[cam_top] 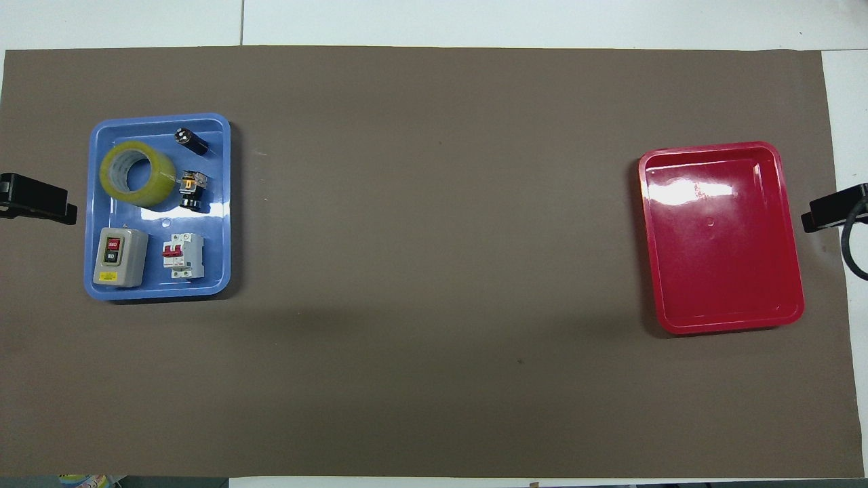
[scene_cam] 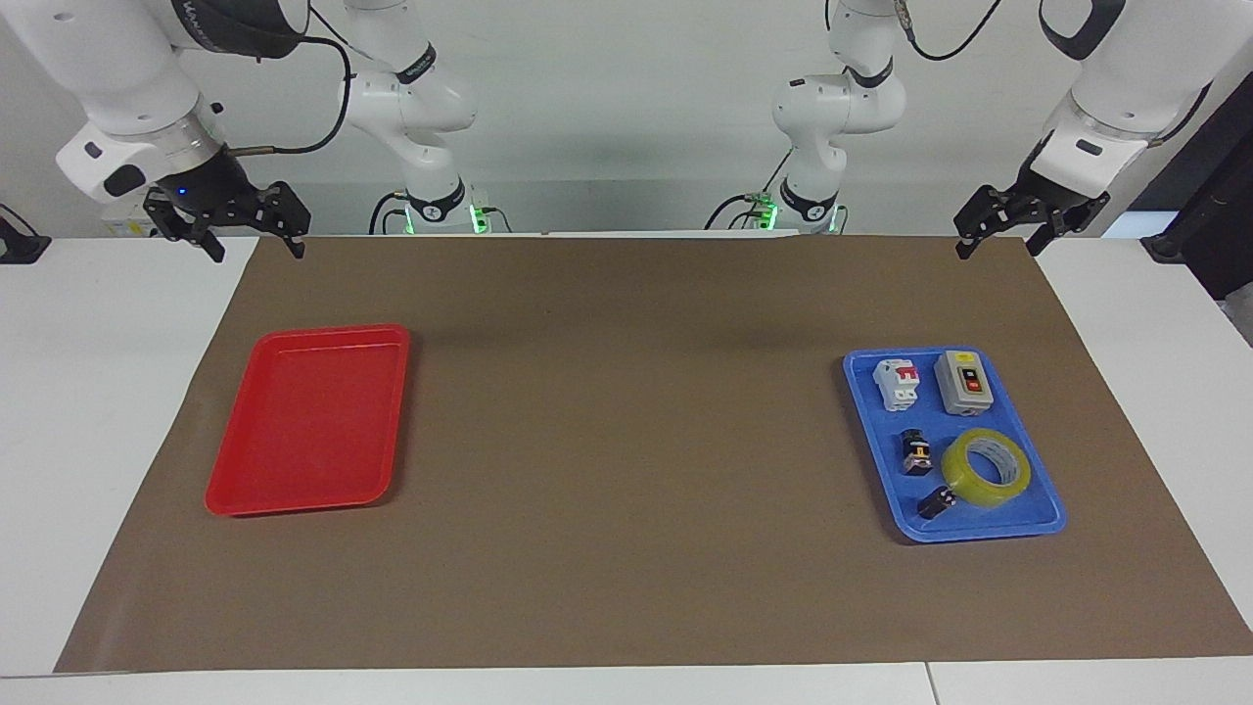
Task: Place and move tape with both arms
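Although little writing is legible, you can see a red block and a dark block on the face of the grey switch box [cam_top: 121, 256], plus a small yellow label at its lower edge; none of the lettering can be read. Take the blue tray [cam_top: 224, 203] as your landmark: it is a glossy plastic rectangle with rounded corners and a raised rim, lying on the brown paper sheet [scene_cam: 626, 441] that covers the white desk [scene_cam: 98, 392], toward the left arm's end.

The tape [scene_cam: 986, 467] lies in that tray, in the part farther from the robots: a ring of translucent yellow film wound on a pale grey-white core, resting flat on the tray floor. Just beside it in the tray you have a small black-and-yellow push button [scene_cam: 916, 454] and a short black cylindrical part [scene_cam: 935, 503]. Nearer to the robots in the same tray sit the switch box, blocky with a matte shell, and a white circuit breaker [scene_cam: 899, 383] with red levers.

Well apart from the blue tray, toward the right arm's end, lies a shiny red tray [scene_cam: 238, 490] of the same shape.

The left gripper [scene_cam: 1003, 230] hangs above the sheet's edge, beside the blue tray, its jaws released and holding nothing. The right gripper [scene_cam: 256, 238] waits likewise above the sheet's edge near the red tray, jaws spread wide.
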`<action>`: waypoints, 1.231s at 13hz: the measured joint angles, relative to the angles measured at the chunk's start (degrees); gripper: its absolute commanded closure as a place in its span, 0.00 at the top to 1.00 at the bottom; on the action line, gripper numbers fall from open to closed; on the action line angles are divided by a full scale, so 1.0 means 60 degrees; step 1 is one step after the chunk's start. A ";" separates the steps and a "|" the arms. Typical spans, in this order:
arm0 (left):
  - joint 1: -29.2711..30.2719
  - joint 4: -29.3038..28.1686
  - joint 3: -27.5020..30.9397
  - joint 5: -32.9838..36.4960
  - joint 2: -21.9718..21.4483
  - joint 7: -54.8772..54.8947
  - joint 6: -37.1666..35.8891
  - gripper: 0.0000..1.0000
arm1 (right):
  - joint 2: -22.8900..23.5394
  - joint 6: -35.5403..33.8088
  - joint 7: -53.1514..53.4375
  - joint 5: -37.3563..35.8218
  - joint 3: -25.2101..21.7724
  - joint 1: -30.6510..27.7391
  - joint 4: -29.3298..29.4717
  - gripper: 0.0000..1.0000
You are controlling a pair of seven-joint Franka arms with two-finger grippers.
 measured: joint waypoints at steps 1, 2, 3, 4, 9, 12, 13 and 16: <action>0.0000 0.0000 -0.0001 -0.0001 0.0000 0.0102 0.0005 1.00 | 0.0000 0.0002 0.0000 0.0000 0.0000 0.0000 0.0000 1.00; -0.0003 -0.0003 -0.0006 -0.0005 0.0000 0.0168 0.0010 1.00 | 0.0000 0.0002 0.0000 0.0000 0.0000 0.0000 0.0000 1.00; -0.0007 -0.0010 -0.0011 -0.0010 0.0000 0.0201 0.0020 1.00 | 0.0000 0.0002 0.0000 0.0000 0.0000 0.0000 0.0000 1.00; -0.0010 -0.0019 -0.0019 -0.0015 0.0000 0.0210 0.0029 1.00 | 0.0000 0.0002 0.0000 0.0000 0.0000 0.0000 0.0000 1.00; -0.0014 -0.0046 -0.0041 -0.0028 0.0000 0.0215 0.0057 1.00 | 0.0000 0.0002 0.0000 0.0000 0.0000 0.0000 0.0000 1.00; -0.0014 -0.0053 -0.0041 -0.0030 0.0000 0.0215 0.0061 1.00 | 0.0000 0.0002 0.0000 0.0000 0.0000 0.0000 0.0000 1.00; -0.0014 -0.0053 -0.0041 -0.0031 0.0000 0.0215 0.0061 1.00 | 0.0000 0.0002 0.0000 0.0000 0.0000 0.0000 0.0000 1.00; -0.0014 -0.0055 -0.0042 -0.0032 0.0000 0.0213 0.0073 1.00 | 0.0000 0.0002 0.0000 0.0000 0.0000 0.0000 0.0000 1.00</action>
